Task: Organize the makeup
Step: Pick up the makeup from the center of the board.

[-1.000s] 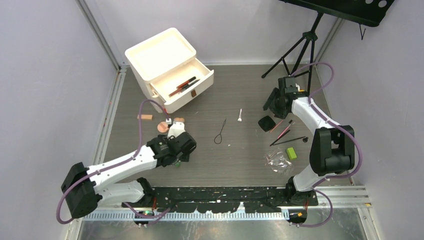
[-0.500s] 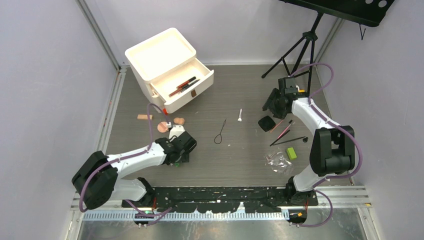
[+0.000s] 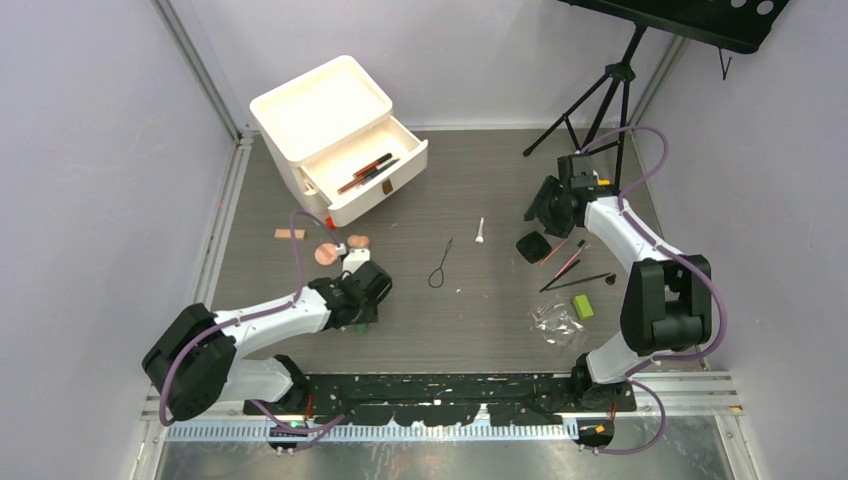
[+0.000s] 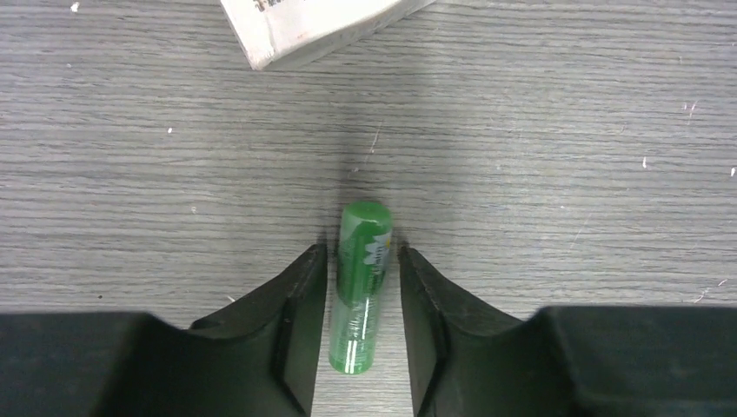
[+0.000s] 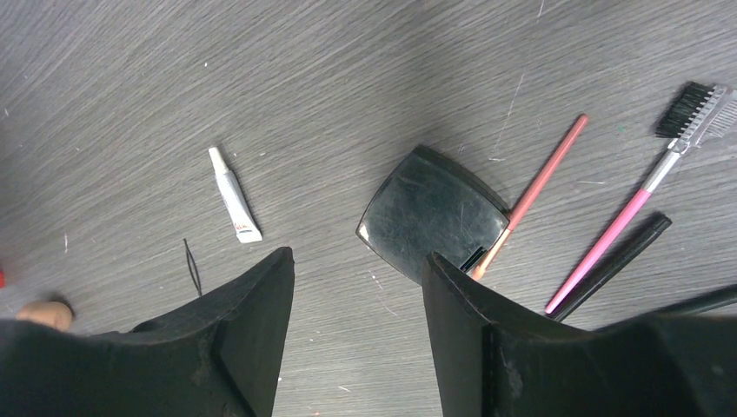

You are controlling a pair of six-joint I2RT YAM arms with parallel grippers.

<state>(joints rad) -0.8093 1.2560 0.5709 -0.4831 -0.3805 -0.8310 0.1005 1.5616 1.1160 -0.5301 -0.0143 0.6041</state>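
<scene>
The left jaws straddle a small green tube [image 4: 363, 287] lying flat on the table [image 4: 565, 130], their inner faces just beside its sides; whether they pinch it cannot be told. Light, smooth and apt to roll, it likely wants a hold across its middle. The right jaws hang released above a black compact [image 5: 432, 214].

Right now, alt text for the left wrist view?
A green tube lies flat on a grey wood-grain table, between the left gripper's black fingers, a slim gap on each side. A white box's corner shows at the top edge.
</scene>
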